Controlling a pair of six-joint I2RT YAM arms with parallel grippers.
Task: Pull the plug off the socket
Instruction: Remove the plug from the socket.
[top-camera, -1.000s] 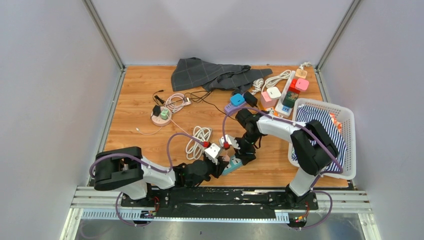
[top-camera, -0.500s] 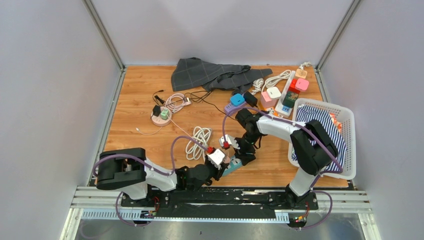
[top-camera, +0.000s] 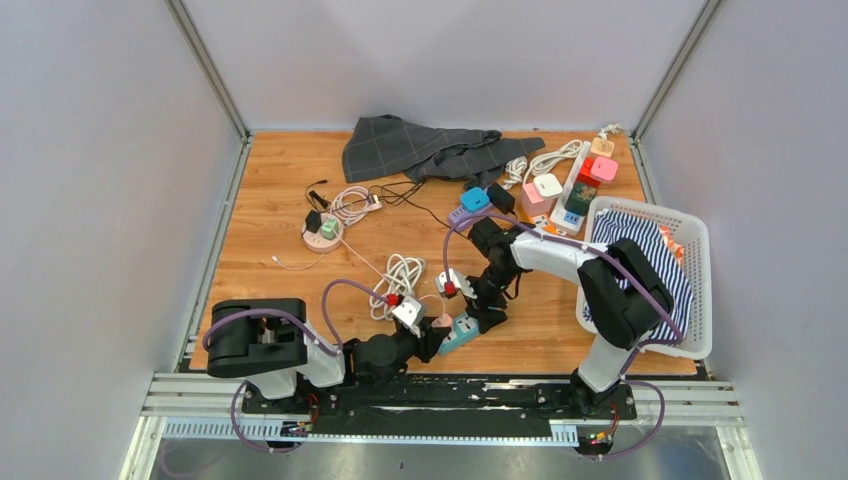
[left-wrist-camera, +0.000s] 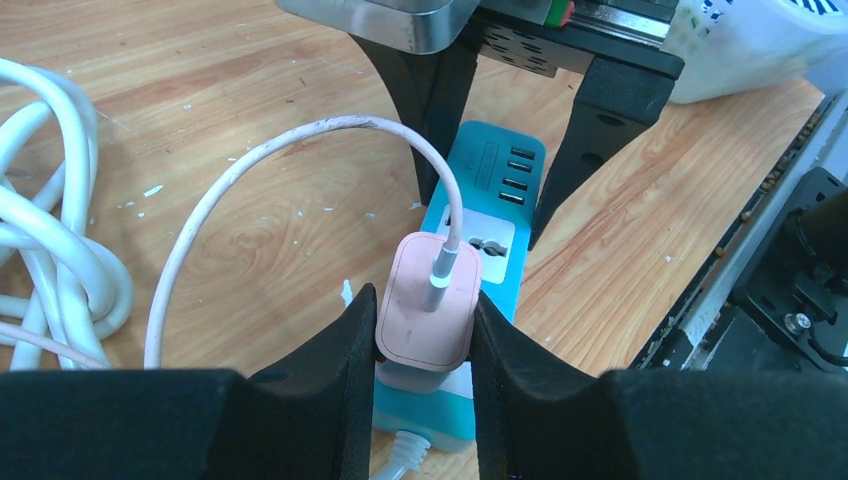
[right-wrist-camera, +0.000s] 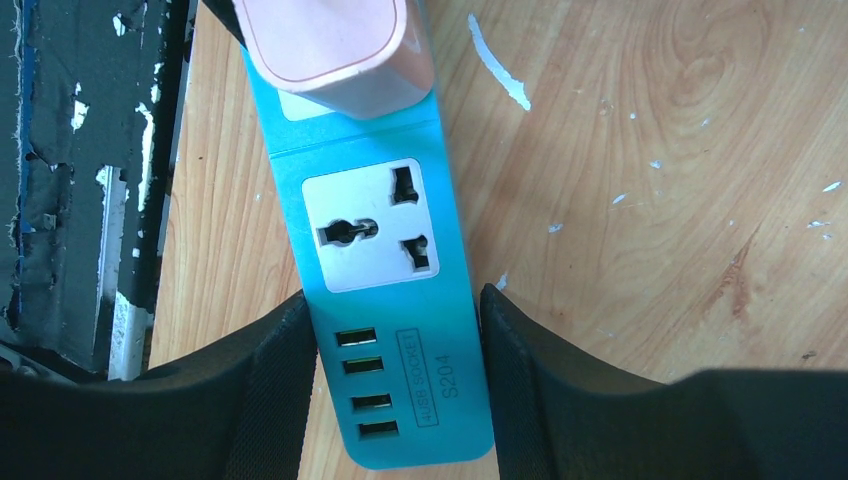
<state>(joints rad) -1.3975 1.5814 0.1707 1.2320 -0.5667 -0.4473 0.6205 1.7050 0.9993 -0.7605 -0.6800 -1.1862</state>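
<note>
- Plug (left-wrist-camera: 428, 315): a pink square block pinched between the two black fingers (left-wrist-camera: 330, 365) of the left hand (left-wrist-camera: 424, 340), which press on its flat sides. It sits upright on the end of the power strip nearest that hand. I cannot tell whether its prongs are fully seated.
- A thin pink cable (left-wrist-camera: 300, 140) leaves the top of the plug through a silver connector, arches away from the left hand and curves back down on its left side.
- The power strip (left-wrist-camera: 490, 215) is teal and lies flat on the wooden counter (left-wrist-camera: 250, 80), running from under the left hand's fingertips straight ahead of them.
- Just ahead of the plug the strip shows one free white socket (right-wrist-camera: 372, 225), then a row of four USB ports (right-wrist-camera: 365, 398).
- The right hand (right-wrist-camera: 392, 330) faces the left hand from the far end of the strip. Its fingers are closed on the strip's two long edges at the USB end, one on each side and both touching.
- A thick white cord (left-wrist-camera: 50, 230) lies coiled on the counter, left of the left hand and apart from the strip.
- Well off to the right of the right hand stands a white basket (top-camera: 700, 290) holding a striped cloth (top-camera: 640, 250).
- Far beyond both hands lie a long white strip (top-camera: 572, 185) carrying coloured blocks and a crumpled grey cloth (top-camera: 420, 145).
</note>
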